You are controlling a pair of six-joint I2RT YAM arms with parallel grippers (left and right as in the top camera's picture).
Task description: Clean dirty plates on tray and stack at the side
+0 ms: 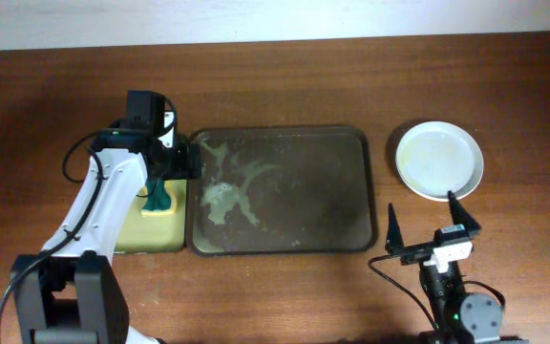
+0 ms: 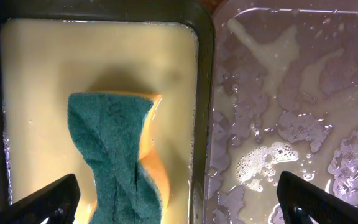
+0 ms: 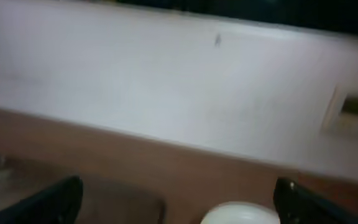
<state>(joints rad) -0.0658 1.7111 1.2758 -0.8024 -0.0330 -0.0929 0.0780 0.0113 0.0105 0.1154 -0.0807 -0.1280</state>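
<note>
The dark brown tray (image 1: pixel 342 191) lies mid-table, wet with soapy streaks, and no plate is on it. White plates (image 1: pixel 439 159) sit in one pile on the table right of the tray; I cannot tell how many. My left gripper (image 1: pixel 179 161) is open and empty, above the rim between the brown tray (image 2: pixel 303 93) and the sponge tray. My right gripper (image 1: pixel 431 229) is open and empty near the front edge, just in front of the plates. The right wrist view shows a plate edge (image 3: pixel 241 214) between the open fingers (image 3: pixel 179 205).
A smaller black tray (image 1: pixel 160 241) with yellow soapy liquid stands left of the brown tray. A green and yellow sponge (image 1: pixel 158 201) lies in it and also shows in the left wrist view (image 2: pixel 120 149). A white wall runs along the far table edge.
</note>
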